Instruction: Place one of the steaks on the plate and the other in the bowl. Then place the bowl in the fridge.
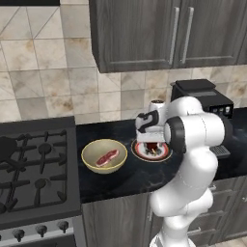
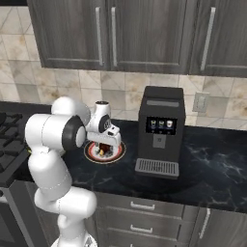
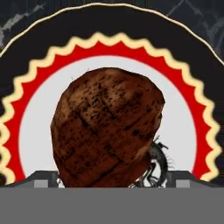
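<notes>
Jaws spread wide, the dark steak (image 3: 107,127) lying between them on the plate (image 3: 183,113).

Setting: domestic kitchen, rendered. Evidence: dark wood wall cabinets (image 1: 159,34) with long metal handles at 12 o'clock; beige tiled backsplash (image 1: 48,72) below them; black marbled counter (image 2: 212,164) over dark drawer fronts (image 2: 140,214); gas stove (image 1: 34,169) with black grates and front knobs at 9 o'clock in the left base view; black coffee machine (image 2: 160,130) on the counter; wall socket (image 2: 200,102) at 2 o'clock in the right base view.
</notes>
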{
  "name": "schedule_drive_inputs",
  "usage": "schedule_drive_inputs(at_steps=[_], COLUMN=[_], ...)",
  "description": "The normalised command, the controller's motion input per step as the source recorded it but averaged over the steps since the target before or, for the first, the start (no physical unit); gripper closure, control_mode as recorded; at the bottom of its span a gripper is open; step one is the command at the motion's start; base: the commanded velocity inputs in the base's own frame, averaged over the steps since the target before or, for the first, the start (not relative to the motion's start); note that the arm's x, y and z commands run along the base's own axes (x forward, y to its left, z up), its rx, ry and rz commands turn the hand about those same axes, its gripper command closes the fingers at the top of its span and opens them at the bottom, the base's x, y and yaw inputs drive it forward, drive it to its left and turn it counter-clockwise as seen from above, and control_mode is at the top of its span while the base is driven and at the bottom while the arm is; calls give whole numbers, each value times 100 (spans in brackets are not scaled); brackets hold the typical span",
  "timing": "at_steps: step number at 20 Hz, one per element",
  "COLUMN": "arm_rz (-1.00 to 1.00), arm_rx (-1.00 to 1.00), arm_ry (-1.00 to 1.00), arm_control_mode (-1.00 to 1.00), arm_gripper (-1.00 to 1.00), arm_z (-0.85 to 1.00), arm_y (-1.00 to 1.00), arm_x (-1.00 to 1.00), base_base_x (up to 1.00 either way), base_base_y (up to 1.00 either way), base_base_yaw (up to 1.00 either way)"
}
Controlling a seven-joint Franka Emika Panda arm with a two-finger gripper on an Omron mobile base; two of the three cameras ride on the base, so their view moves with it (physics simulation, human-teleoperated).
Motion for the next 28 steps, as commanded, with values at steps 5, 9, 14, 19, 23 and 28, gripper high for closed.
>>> schedule_drive_inputs(at_steps=[5, 9, 14, 19, 23, 28], arm_rz=[0, 1, 0, 0, 0, 0], arm_rx=[0, 0, 0, 0, 0, 0], arm_ry=[-16, -8, -5, 0, 0, 0], arm_control_mode=[-100, -100, -100, -100, -100, 100], arm_gripper=[-100, -100, -100, -100, -100, -100], arm_z=[55, 49, 73, 43, -1, 0], arm_y=[7, 0, 5, 27, 3, 0], arm_x=[-42, -97, -100, -94, -6, 0], base_base_x=[0, 0, 0, 0, 0, -19], base_base_y=[0, 0, 0, 0, 0, 0], base_base_yaw=[0, 0, 0, 0, 0, -25])
